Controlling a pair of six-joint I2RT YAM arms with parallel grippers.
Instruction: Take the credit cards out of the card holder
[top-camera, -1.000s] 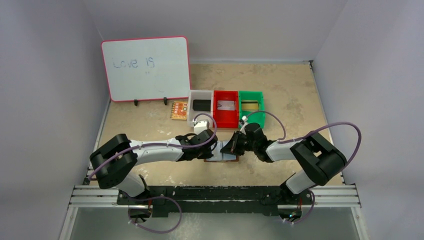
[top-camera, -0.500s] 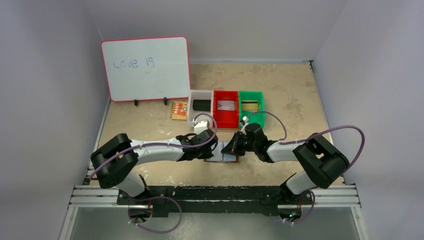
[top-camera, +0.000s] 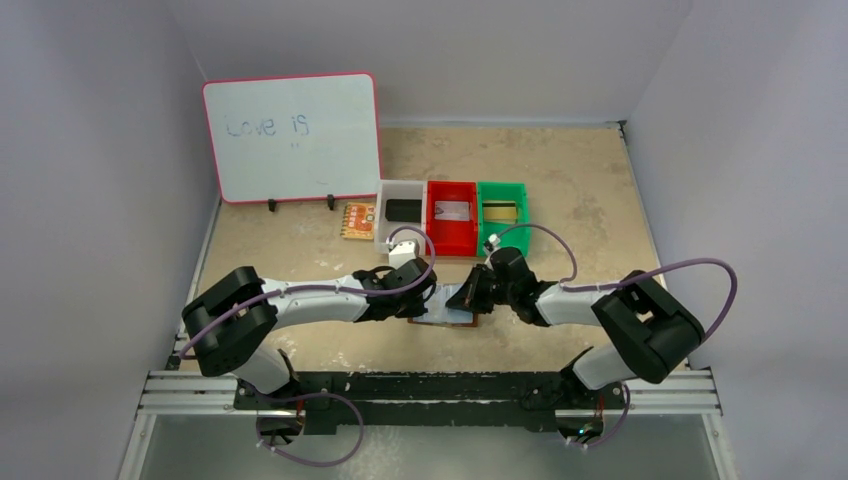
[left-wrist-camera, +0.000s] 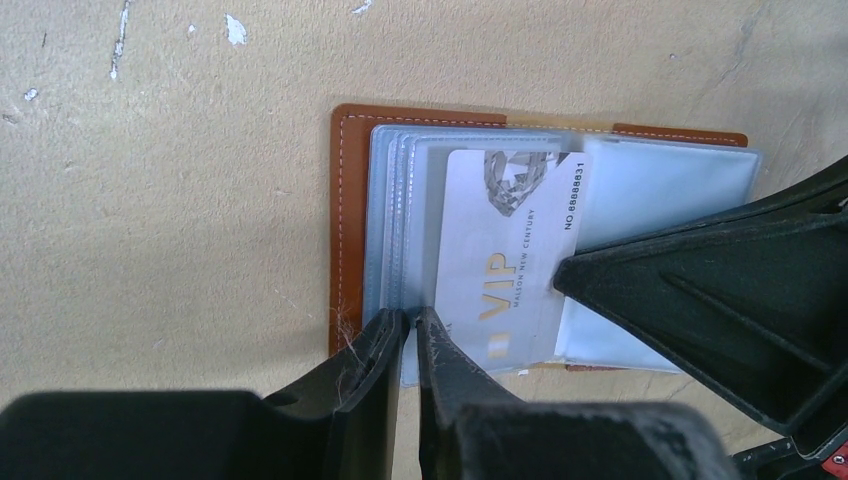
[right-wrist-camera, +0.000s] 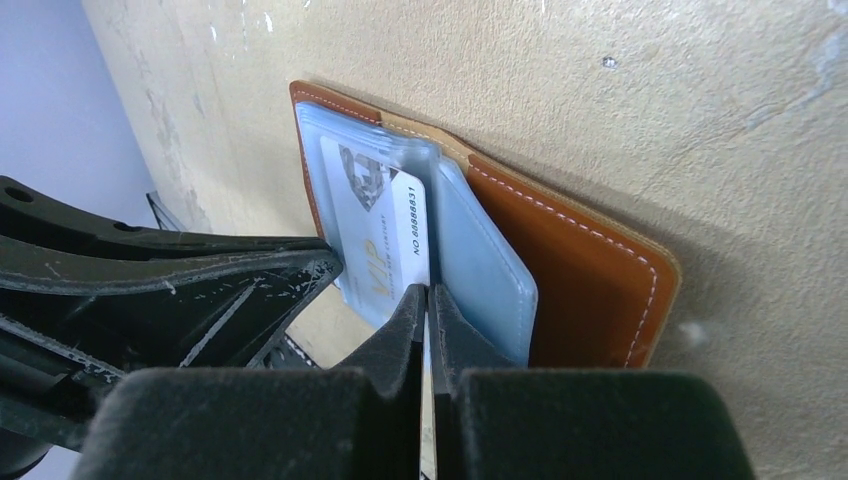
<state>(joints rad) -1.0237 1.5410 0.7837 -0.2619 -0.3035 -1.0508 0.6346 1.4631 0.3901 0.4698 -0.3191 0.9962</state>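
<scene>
The brown leather card holder (left-wrist-camera: 345, 200) lies open on the table, its pale blue-grey pocket panels facing up. A white credit card (left-wrist-camera: 500, 250) marked "VIP" sticks partway out of one pocket. My left gripper (left-wrist-camera: 411, 318) is shut on the near edge of the pocket panels. In the right wrist view my right gripper (right-wrist-camera: 428, 292) is shut on the card's (right-wrist-camera: 385, 225) free edge, beside the holder's brown cover (right-wrist-camera: 570, 260). In the top view both grippers, left (top-camera: 425, 298) and right (top-camera: 467, 297), meet over the holder (top-camera: 440, 318). Any other cards are hidden.
Behind the holder stand a white bin (top-camera: 384, 225), a red bin (top-camera: 452, 241) and a green bin (top-camera: 503, 186) in a row. An orange spiral notebook (top-camera: 357, 221) lies left of them. A pink-framed whiteboard (top-camera: 292, 135) stands at the back left.
The right arm's elbow has drifted a little to the right and its gripper has crept slightly rightward. The left arm holds still.
</scene>
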